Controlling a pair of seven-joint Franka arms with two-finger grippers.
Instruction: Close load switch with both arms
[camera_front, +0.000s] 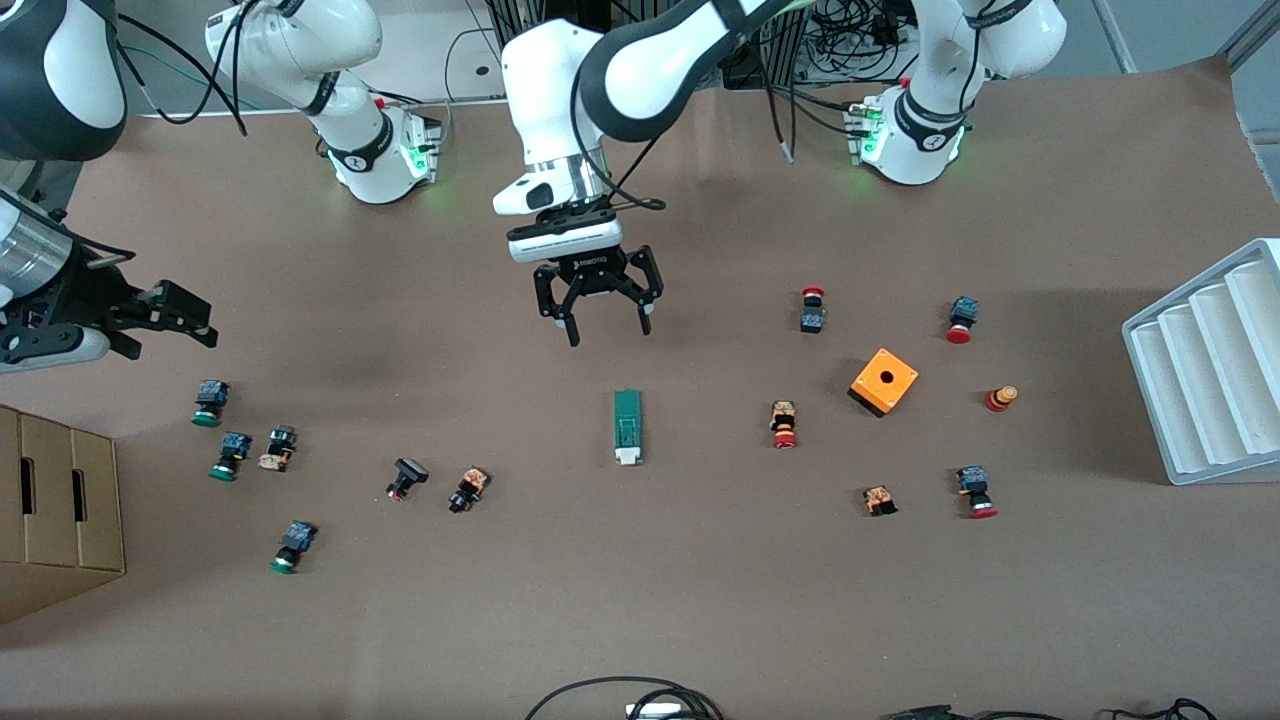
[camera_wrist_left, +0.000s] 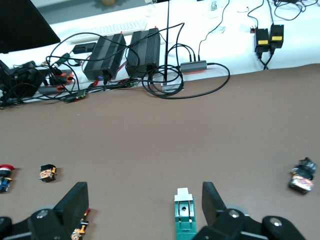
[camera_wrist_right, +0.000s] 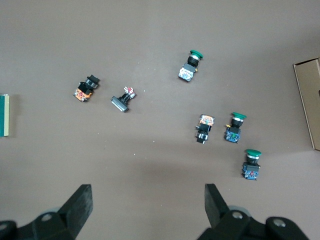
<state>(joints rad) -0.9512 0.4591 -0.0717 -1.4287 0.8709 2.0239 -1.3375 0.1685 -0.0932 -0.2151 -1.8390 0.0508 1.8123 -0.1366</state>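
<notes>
My left gripper (camera_front: 605, 322) hangs in the air from an arm that reaches in from its base at the left arm's end, wrist tilted well off straight down, black fingers spread wide with nothing between them. It is over bare table just short of the load switch (camera_front: 627, 427), a narrow dark-green rectangular block with a white tab at the end nearer the front camera. The switch lies flat near the middle of the table, untouched.

My right gripper (camera_front: 165, 318) is at the right arm's end of the table, above a scatter of small green-capped push buttons (camera_front: 210, 402), its fingers also spread and empty.

The brown table surface (camera_front: 700, 600) carries more small buttons, an orange box with a round hole (camera_front: 884, 381), a cardboard box (camera_front: 55, 510) and a white ribbed tray (camera_front: 1210, 365); the last two are cut off at the edges. In the left wrist view only the switch's tab end (camera_wrist_left: 184, 215) shows between my fingers (camera_wrist_left: 212, 200), with cables and black power units (camera_wrist_left: 125, 52) past the table edge.
</notes>
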